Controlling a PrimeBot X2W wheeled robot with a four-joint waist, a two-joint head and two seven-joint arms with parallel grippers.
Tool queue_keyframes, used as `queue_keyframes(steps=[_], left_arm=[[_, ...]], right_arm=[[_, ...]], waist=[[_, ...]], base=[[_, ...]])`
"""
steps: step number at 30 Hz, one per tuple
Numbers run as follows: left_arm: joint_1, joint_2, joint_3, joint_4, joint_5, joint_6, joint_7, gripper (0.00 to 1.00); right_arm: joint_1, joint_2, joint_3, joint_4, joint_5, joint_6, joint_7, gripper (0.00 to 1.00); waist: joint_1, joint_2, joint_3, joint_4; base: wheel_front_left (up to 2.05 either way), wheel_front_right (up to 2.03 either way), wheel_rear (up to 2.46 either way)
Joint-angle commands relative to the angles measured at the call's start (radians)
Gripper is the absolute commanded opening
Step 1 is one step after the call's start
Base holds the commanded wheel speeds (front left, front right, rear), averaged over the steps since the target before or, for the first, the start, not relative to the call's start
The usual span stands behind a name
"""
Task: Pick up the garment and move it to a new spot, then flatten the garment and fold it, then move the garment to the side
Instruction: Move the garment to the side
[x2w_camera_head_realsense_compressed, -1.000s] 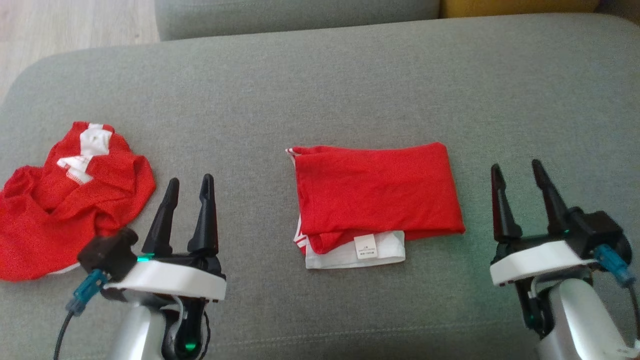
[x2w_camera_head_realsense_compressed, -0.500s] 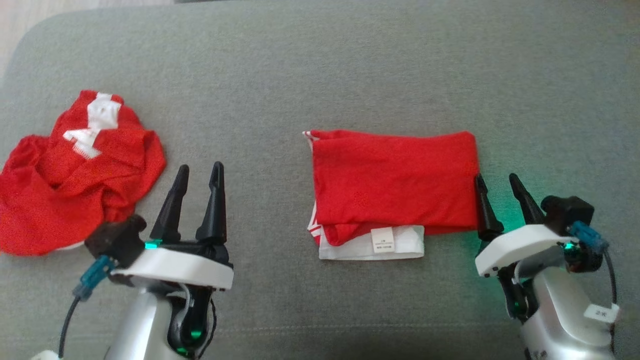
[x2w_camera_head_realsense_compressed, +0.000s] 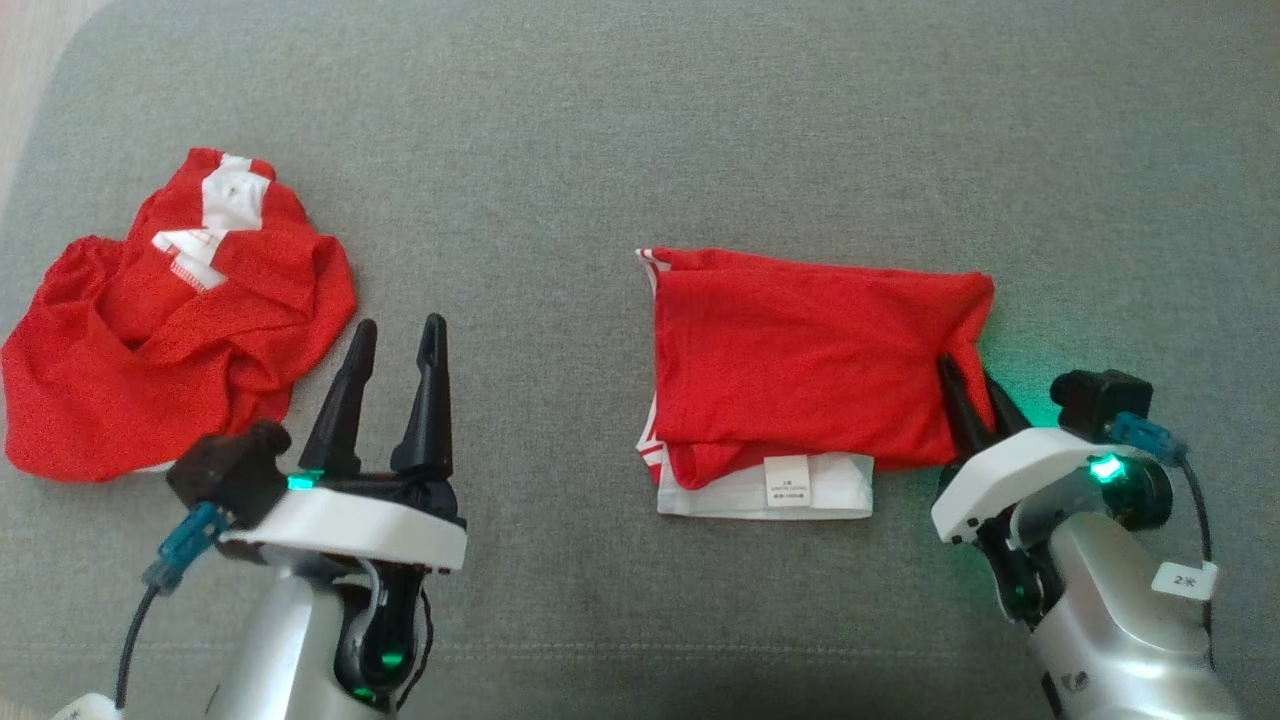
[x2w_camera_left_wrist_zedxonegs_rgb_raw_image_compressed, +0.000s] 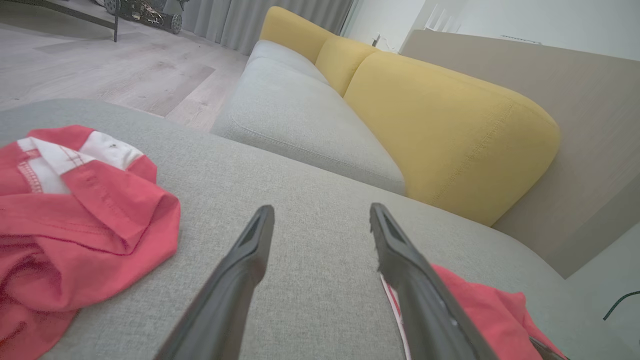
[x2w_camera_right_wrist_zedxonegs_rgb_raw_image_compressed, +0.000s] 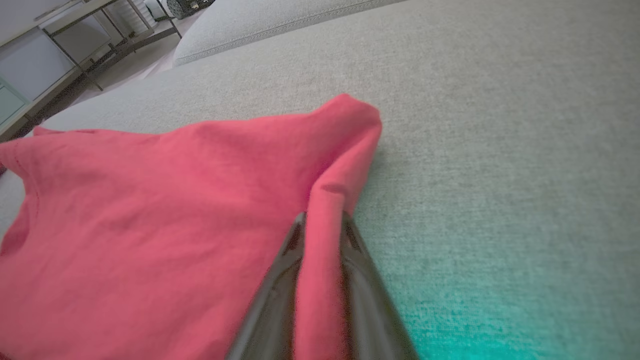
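1. Head view: the folded red clothes (x2w_camera_head_realsense_compressed: 810, 370) lie flat near the middle of the grey seat (x2w_camera_head_realsense_compressed: 640, 120), a bit toward my right side. A white strip with a small white tag (x2w_camera_head_realsense_compressed: 787, 480) peeks out along the near edge.
2. My right claw (x2w_camera_head_realsense_compressed: 965, 372) is at the right edge of the pile. In the right wrist view, its two fingers squeeze a raised ridge of red cloth between them, so it is closed on the folded red clothes.
3. My left claw (x2w_camera_head_realsense_compressed: 400, 325) is wide open and holds nothing. It hangs over bare seat.
4. I think the cloth is light, thin and very soft. It bends and puckers where I pinch it. It will not break, but it can slide, sag and come unfolded.
5. I seem to have only the edge. If I lift there alone, I think the layers could flop open. A pinch that takes in all the layers, with a second hold on the left edge, would keep the pile neat.
6. Some crumpled red clothes (x2w_camera_head_realsense_compressed: 180, 320) lie far to my left, well apart from the folded pile and just beside my left claw. That heap takes up the left side.
7. Bare seat lies to my right and behind the pile. A yellow cushion (x2w_camera_left_wrist_zedxonegs_rgb_raw_image_compressed: 450, 125) sits far back, out of the way.
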Motion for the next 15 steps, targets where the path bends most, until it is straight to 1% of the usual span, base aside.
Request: queue_keyframes(steps=[1,4,8,12,15], left_arm=[[-0.046,0.007,0.033,-0.033,-0.007,0.003,-0.012,1.00],[-0.047,0.007,0.036,-0.034,-0.008,0.004,-0.012,1.00],[-0.043,0.007,0.039,-0.037,-0.007,0.004,-0.012,1.00],[-0.044,0.007,0.039,-0.040,-0.004,0.003,-0.012,1.00],[-0.049,0.007,0.040,-0.044,0.000,0.001,-0.012,1.00]], right_arm=[[-0.024,-0.011,0.040,-0.009,0.001,0.007,-0.004,0.00],[-0.037,-0.033,0.061,-0.011,-0.007,0.007,-0.046,0.00],[-0.071,-0.090,0.096,-0.031,-0.100,0.007,-0.108,0.00],[-0.109,-0.138,0.112,-0.079,-0.180,0.007,-0.134,0.00],[-0.142,-0.175,0.123,-0.120,-0.211,0.007,-0.140,0.00]], waist=[[0.0000,0.0000,-0.002,-0.002],[0.0000,0.0000,-0.007,-0.009],[0.0000,0.0000,-0.016,-0.028],[0.0000,0.0000,-0.017,-0.054],[0.0000,0.0000,-0.011,-0.076]], base=[[0.00,0.00,0.00],[0.00,0.00,0.00],[0.00,0.00,0.00],[0.00,0.00,0.00],[0.00,0.00,0.00]])
